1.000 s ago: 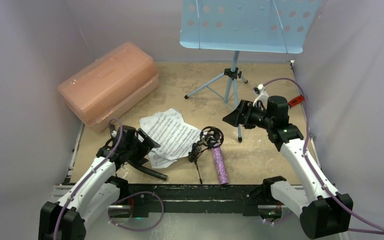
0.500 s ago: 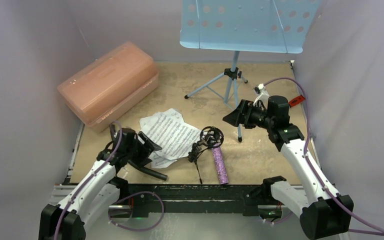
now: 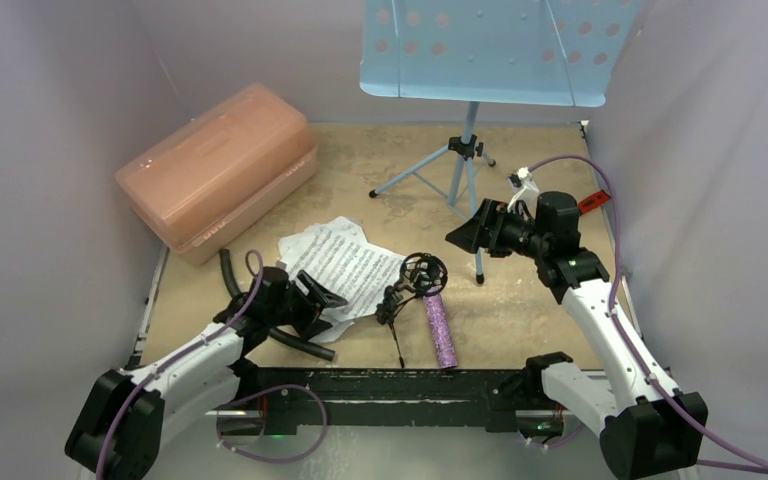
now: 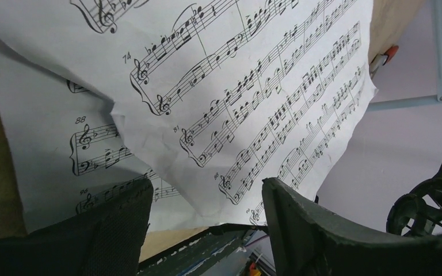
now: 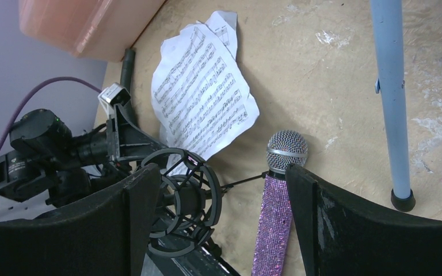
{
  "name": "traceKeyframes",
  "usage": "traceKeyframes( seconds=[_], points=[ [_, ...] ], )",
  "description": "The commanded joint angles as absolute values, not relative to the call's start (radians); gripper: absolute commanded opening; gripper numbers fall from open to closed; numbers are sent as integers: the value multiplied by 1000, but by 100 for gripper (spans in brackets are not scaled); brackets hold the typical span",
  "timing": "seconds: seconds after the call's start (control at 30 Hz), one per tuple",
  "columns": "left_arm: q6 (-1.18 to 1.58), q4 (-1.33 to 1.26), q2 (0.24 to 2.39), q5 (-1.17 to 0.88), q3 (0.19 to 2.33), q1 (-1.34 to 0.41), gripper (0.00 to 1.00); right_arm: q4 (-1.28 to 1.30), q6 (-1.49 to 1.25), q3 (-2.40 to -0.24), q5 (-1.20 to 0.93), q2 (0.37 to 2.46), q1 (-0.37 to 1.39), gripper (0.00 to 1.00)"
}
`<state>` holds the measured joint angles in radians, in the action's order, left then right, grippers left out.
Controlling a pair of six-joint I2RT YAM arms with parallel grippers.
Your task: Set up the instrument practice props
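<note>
Left pincer [image 3: 326, 297]: jaws apart, low at the near edge of the sheet-music pages [image 3: 348, 262]. In the wrist view the paper's edge lies in the gap, unclamped. Microphone [image 3: 440, 330] lies flat on the table [image 3: 540, 300], just beside the mic stand [image 3: 412, 283], right of the pages. Right pincer [image 3: 463, 236]: spread, empty, raised beyond them. Music stand [image 3: 490, 50] upright at the back.

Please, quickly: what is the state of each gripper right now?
Left gripper: open, fingers at the edge of the white sheet-music pages, gripping nothing.
Right gripper: open, holding nothing.
</note>
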<state>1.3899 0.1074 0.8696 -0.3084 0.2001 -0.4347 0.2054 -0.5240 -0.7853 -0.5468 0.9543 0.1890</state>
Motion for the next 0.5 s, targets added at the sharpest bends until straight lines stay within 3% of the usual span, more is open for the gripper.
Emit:
traceKeyframes(
  seconds=[0.0, 0.47],
  points=[
    [1479, -94, 936, -261, 181, -478, 67, 209, -528, -836, -573, 944, 192, 83],
    [1616, -383, 930, -69, 132, -483, 60, 219, -525, -852, -582, 948, 192, 83]
  ],
)
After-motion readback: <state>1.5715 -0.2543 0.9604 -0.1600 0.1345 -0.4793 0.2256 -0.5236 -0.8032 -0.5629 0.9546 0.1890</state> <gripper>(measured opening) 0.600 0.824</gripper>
